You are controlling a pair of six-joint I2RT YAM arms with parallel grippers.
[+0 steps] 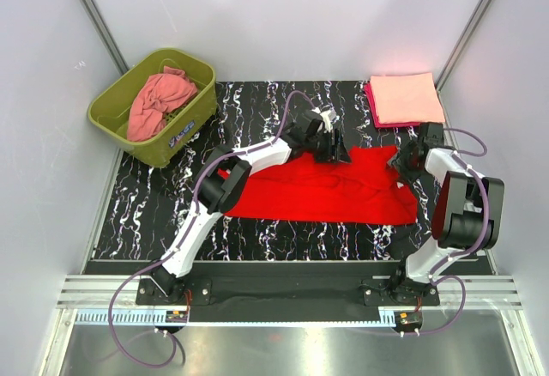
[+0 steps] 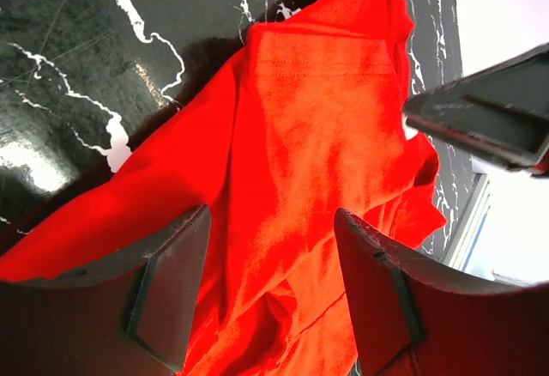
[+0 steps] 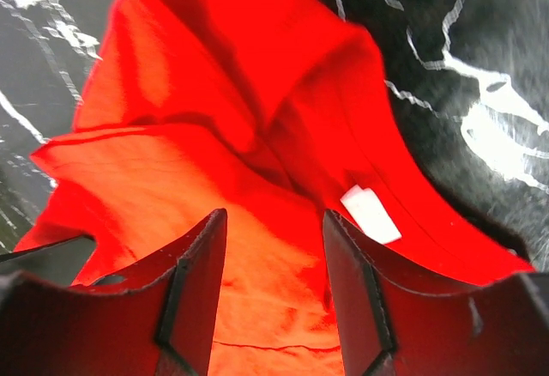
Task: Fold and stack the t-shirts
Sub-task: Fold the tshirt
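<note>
A bright red t-shirt (image 1: 326, 189) lies spread and rumpled across the middle of the black marbled mat (image 1: 154, 221). My left gripper (image 1: 336, 147) hovers over its far edge, open, with only red cloth (image 2: 309, 118) below the fingers (image 2: 171, 282). My right gripper (image 1: 401, 163) is over the shirt's right end, open and gripping nothing. There the red cloth (image 3: 214, 170) and its white label (image 3: 371, 213) lie under the gripper (image 3: 274, 221). A folded pale peach t-shirt (image 1: 406, 97) rests on a folded magenta one (image 1: 374, 112) at the back right. A salmon-pink t-shirt (image 1: 159, 101) is bunched in the tub.
The olive-green tub (image 1: 193, 123) stands at the back left, partly off the mat. White walls close in on the left, right and back. A dark part of the other arm (image 2: 489, 118) shows at the right of the left wrist view.
</note>
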